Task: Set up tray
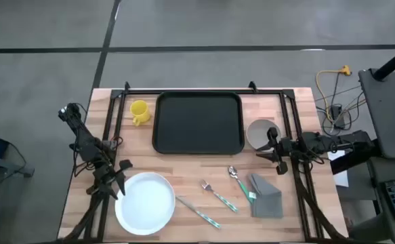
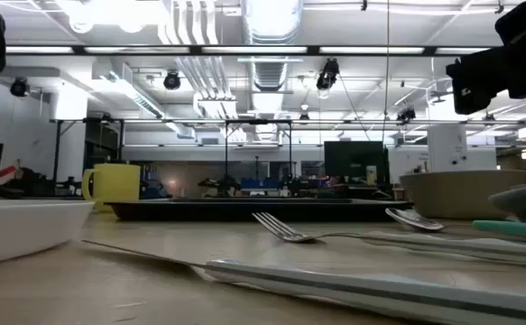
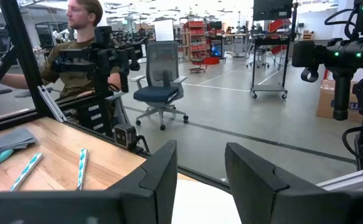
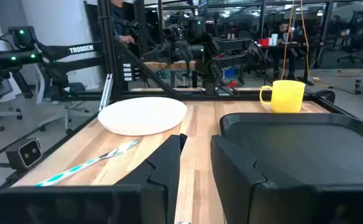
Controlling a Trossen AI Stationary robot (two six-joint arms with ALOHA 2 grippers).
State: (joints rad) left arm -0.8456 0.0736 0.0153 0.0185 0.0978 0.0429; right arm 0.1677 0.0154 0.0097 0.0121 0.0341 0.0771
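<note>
The black tray (image 1: 197, 122) lies flat on the far middle of the table; my right wrist view shows the same tray (image 4: 299, 146). My left gripper (image 1: 121, 181) hovers open at the left rim of a round white plate (image 1: 145, 202). In the left wrist view the plate (image 3: 203, 202) shows in the gap of my left gripper (image 3: 200, 149). My right gripper (image 1: 263, 150) stands open near the tray's right near corner, beside a bowl (image 1: 260, 132). In its wrist view my right gripper (image 4: 197, 140) has nothing between its fingers and points level across the table toward the plate (image 4: 142, 115).
A yellow mug (image 1: 139, 112) stands left of the tray. A fork (image 1: 217, 195), a spoon (image 1: 238, 177), a knife (image 1: 197, 211) and a folded grey napkin (image 1: 266, 195) lie on the near right of the table. A person sits beyond the table's right side.
</note>
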